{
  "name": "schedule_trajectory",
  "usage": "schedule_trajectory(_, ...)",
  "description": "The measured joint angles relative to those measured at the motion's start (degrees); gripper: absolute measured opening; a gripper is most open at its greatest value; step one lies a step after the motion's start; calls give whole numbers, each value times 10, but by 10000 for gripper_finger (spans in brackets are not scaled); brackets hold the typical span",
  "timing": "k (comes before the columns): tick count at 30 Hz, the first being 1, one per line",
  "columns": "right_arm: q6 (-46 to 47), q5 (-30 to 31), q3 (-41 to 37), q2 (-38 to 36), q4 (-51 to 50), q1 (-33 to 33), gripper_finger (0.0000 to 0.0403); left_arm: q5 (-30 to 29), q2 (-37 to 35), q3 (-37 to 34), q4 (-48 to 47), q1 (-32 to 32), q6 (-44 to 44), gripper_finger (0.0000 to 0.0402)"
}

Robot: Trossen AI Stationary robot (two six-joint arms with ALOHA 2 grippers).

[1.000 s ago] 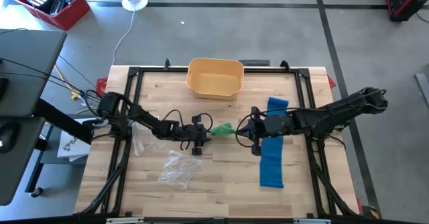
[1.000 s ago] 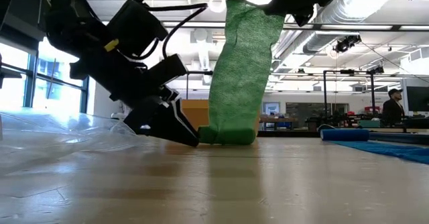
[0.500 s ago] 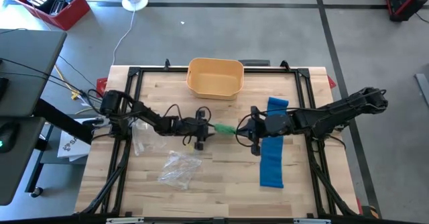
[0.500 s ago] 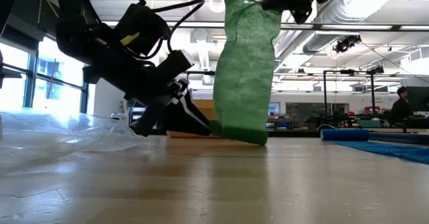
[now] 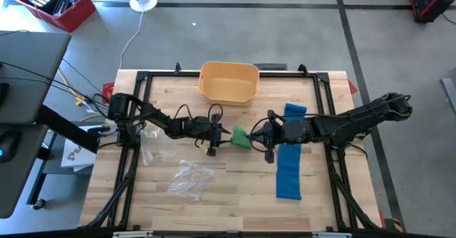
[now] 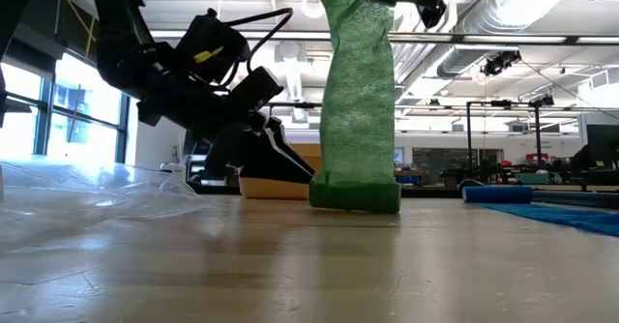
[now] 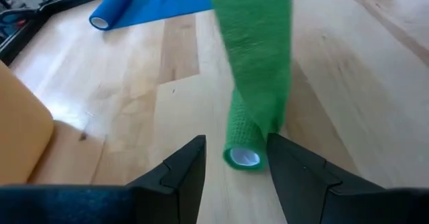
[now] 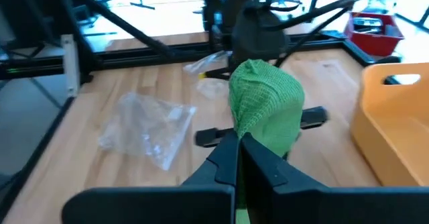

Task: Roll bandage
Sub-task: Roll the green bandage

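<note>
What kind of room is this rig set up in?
Most likely a robotics lab or workshop: exposed ceiling ducts, rows of workbenches behind the table, a bare concrete floor, and a red parts bin.

Both arms were dark, almost black, made of long jointed segments. The left arm (image 5: 153, 120) carried loose black cables looping over its wrist, and a small yellow mark (image 6: 205, 56) showed on its side. The right arm (image 5: 356, 120) looked thicker. Each gripper ended in two dark, wedge-shaped fingers (image 7: 181, 177).
</note>
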Motion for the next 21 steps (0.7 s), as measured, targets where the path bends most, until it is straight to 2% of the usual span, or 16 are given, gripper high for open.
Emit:
schedule_trajectory(6,-2,6,0,-6,-2,0,0,38,0,0,-1,-2,-18,154)
schedule_trajectory(12,7,11,0,-7,-13,0,0,43,0,0,-8,-5,-32,154)
schedule_trajectory(17,56,15,0,-7,-74,-17,0,43,0,0,-27,-16,-49,154)
schedule_trajectory(21,92,15,0,-7,-147,-49,0,43,-2,1,-19,-28,-28,154)
